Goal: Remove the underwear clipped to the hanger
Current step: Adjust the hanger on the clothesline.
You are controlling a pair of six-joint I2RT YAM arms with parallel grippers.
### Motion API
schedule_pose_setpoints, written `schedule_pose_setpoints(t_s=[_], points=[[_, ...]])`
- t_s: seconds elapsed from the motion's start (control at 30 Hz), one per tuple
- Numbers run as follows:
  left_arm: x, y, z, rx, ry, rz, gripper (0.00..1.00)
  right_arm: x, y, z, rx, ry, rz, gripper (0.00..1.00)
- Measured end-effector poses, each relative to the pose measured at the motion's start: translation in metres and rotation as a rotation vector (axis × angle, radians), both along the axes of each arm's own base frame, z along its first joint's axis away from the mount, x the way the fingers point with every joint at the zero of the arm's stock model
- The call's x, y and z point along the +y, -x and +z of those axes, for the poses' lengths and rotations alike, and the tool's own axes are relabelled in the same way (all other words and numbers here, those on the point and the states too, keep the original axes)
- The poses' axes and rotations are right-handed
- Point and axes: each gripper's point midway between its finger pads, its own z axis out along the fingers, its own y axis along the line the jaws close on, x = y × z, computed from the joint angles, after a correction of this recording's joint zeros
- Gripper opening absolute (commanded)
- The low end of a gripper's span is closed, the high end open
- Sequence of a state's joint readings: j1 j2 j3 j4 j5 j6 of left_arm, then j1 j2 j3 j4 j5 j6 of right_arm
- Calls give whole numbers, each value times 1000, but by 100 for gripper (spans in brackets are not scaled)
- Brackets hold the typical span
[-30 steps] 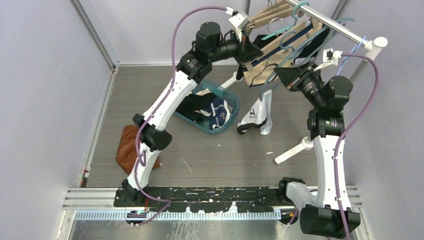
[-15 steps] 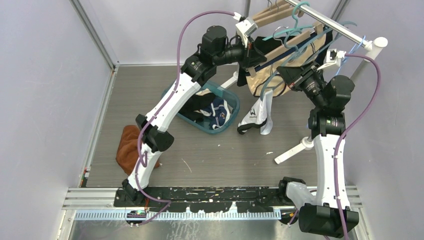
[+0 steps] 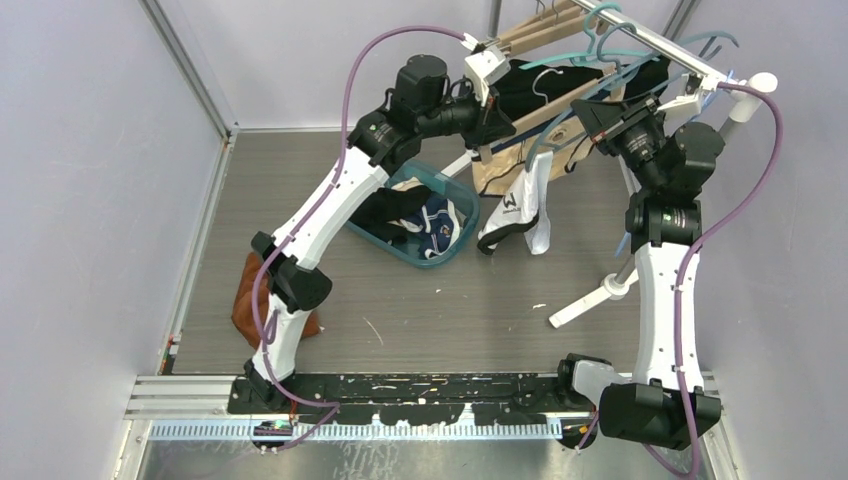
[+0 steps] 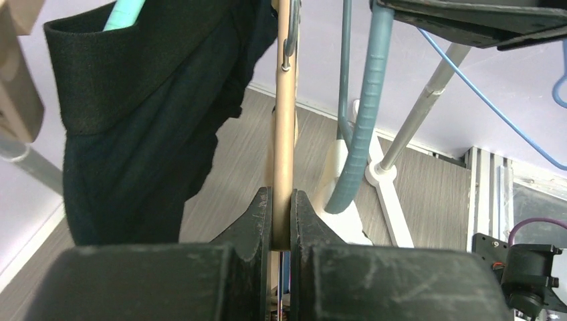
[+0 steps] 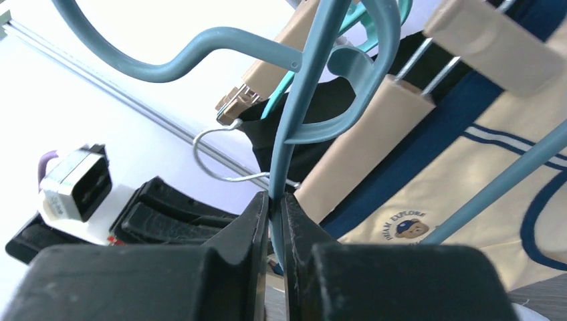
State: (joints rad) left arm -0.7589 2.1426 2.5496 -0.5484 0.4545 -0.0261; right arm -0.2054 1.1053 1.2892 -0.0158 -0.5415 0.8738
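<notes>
Under the clothes rail [image 3: 655,40], the left arm [image 3: 335,195] clamps its jaws on a tan wooden hanger [image 4: 284,134]. The right arm [image 3: 655,290] pinches a blue plastic hanger [image 5: 292,134]. A white garment dangles below the rail, between both arms.

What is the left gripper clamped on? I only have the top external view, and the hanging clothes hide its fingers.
Observer: In the left wrist view, the left gripper is shut on a tan hanger, beside a black garment.
Operator: And the right one?
Observer: The right gripper is shut on the thin stem of a blue hanger.
Operator: Any print on the fabric near it?
Observer: Yes, the cream garment carries a small bear logo.
</notes>
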Motion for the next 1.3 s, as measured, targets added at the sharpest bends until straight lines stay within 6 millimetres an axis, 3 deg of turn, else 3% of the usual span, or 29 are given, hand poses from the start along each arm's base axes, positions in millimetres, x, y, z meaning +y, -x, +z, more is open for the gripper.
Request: schedule_pose_setpoints(t_s=[0.33,0.83,1.23,1.3], points=[[17,8,13,-43,-21,21,0,-14,-11,5,42,-82,-57,1],[22,8,-21,-5,-110,20,0,-44,-12,16,103,-188,-183,1],[34,20,4,-62,-91,17,0,-56,-11,9,149,-235,-227,1],[35,21,5,-68,-91,16,0,-56,-11,8,154,-240,-229,6]])
